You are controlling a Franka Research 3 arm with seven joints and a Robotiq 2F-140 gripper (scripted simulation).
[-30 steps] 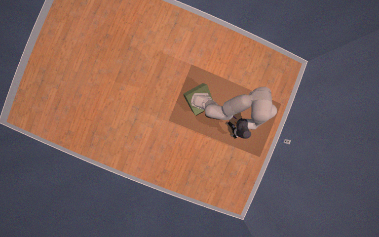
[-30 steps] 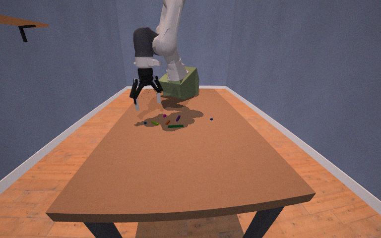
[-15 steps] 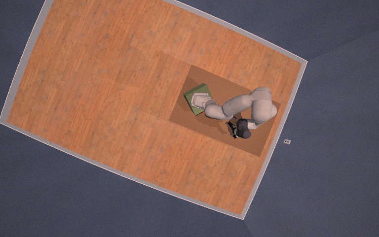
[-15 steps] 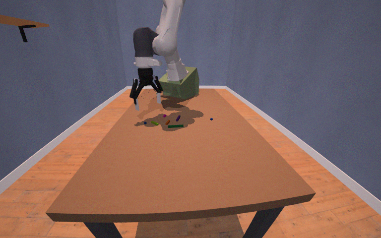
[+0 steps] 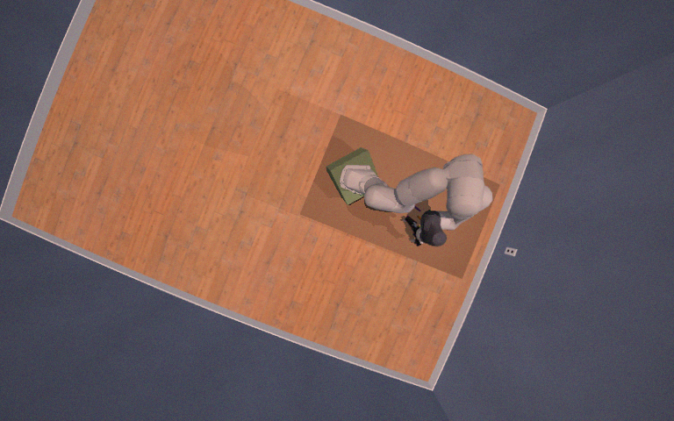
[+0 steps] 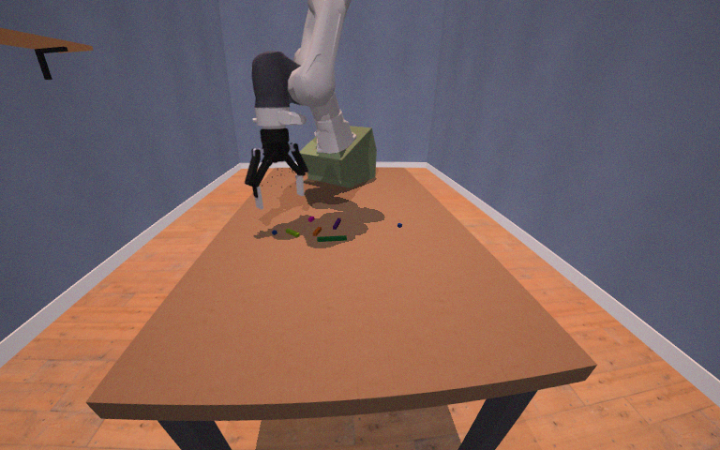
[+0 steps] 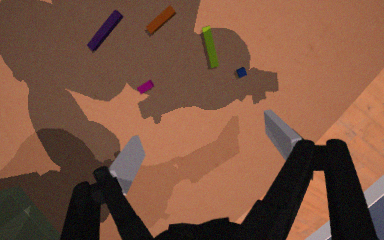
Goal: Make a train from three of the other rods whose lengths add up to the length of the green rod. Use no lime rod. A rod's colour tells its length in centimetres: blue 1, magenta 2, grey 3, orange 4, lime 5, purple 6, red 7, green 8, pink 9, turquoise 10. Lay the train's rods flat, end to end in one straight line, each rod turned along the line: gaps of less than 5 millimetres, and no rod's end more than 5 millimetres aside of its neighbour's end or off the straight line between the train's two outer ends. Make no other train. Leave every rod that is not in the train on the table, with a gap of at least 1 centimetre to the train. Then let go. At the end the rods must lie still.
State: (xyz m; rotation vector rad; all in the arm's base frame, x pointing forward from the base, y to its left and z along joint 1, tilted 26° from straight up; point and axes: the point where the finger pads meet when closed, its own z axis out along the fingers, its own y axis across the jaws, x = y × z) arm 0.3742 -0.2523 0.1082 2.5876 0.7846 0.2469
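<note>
Rods lie scattered on the tabletop ahead of my wide-spread, empty fingers.

I can read no brand or label; my pads look smooth and grey, and the green rod is a plain straight-edged bar near the orange one, with purple, lime and magenta rods apart.

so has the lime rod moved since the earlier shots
No: in the exterior view the lime rod lies where it did, still just left of the orange rod.
</note>
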